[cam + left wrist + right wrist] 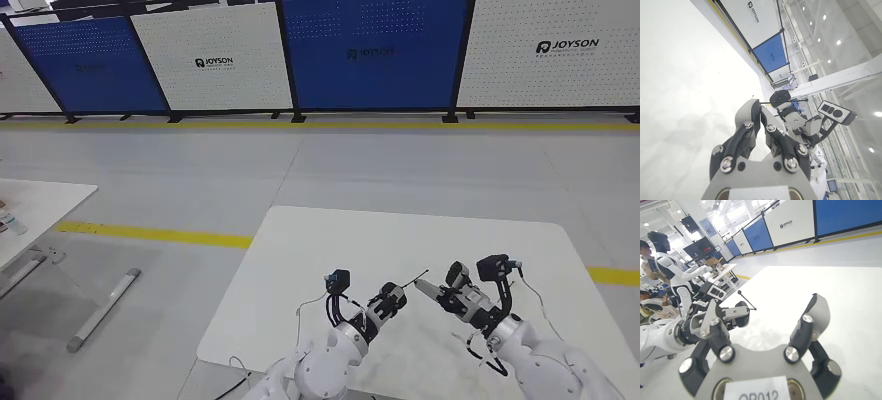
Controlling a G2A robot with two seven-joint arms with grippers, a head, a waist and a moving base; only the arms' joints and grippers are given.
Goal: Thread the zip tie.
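My left gripper [760,108] is pinched on the black zip tie [798,100] over the white table [330,250], and my right gripper [764,300] is spread wide apart.

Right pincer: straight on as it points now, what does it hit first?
Probably the zip tie held in the left pincer, just ahead of the open right pincer; beyond that, the white table. Depth is unclear.

zip tie [745,300]: one | grippers: two, left gripper [759,106] and right gripper [765,299] | tables: two, white table [400,240] and side table [40,200] | top view: blue panels [95,65]: two | white panels [215,55]: three | yellow floor lines [150,234]: two
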